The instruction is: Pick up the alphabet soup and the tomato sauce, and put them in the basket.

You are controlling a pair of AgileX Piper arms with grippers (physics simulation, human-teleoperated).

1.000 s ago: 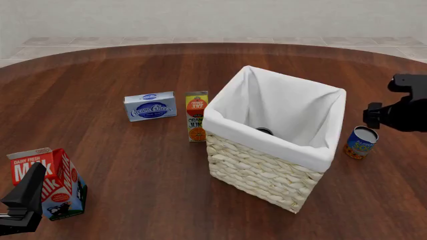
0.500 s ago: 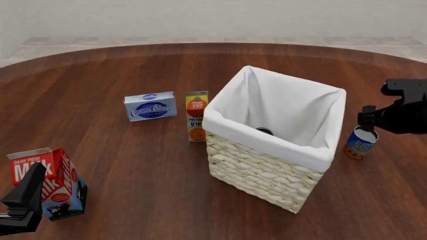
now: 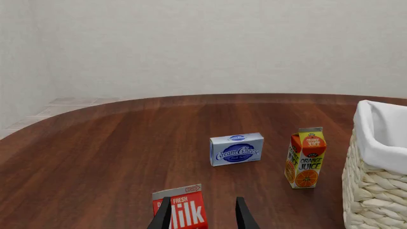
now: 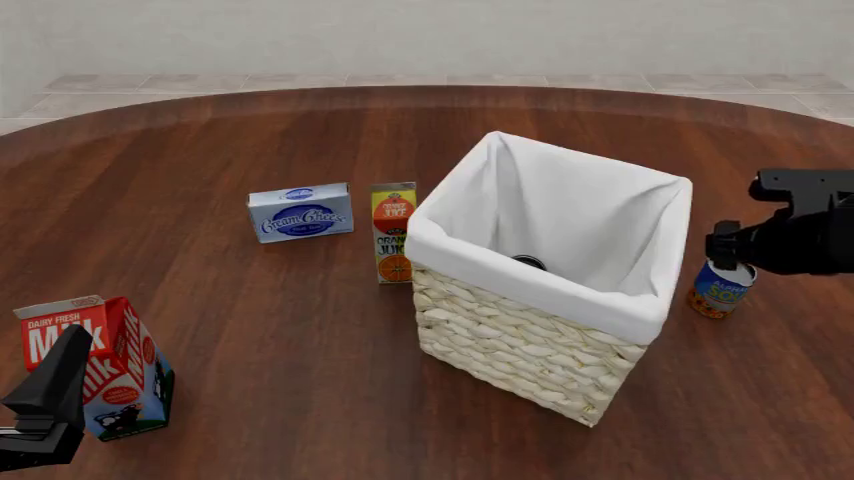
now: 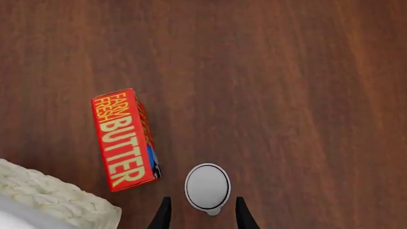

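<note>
Right fingers (image 5: 164, 213): spread, pointing straight down, one tip on each side of the soup can's grey top in the right wrist view, not touching it.
Right gripper (image 4: 727, 248): hangs just above the can at the table's right side; in the front view its black body covers the can's top.
Soup can (image 4: 721, 292): upright on the table, just right of the basket, blue label with yellow and orange low down; its top (image 5: 207, 186) shows as a pale oval.
Butter (image 5: 124, 139): red box lying flat on the wood, near the can and close to the basket's corner (image 5: 57, 200).
Basket (image 4: 534, 350): pale wicker, white cloth over the rim, mid-table; a small dark round patch shows at its bottom, too little to identify.
Tomato sauce: cannot be made out in any view.
Left fingers (image 3: 164, 217): spread apart, with the milk carton (image 3: 181, 211) showing between them.
Left gripper (image 4: 47, 405): low at the near left edge, just beside the milk (image 4: 96, 365).
Juice (image 4: 394, 232): upright, just left of the basket.
Cream cheese (image 4: 300, 212): standing box, left of the juice.
</note>
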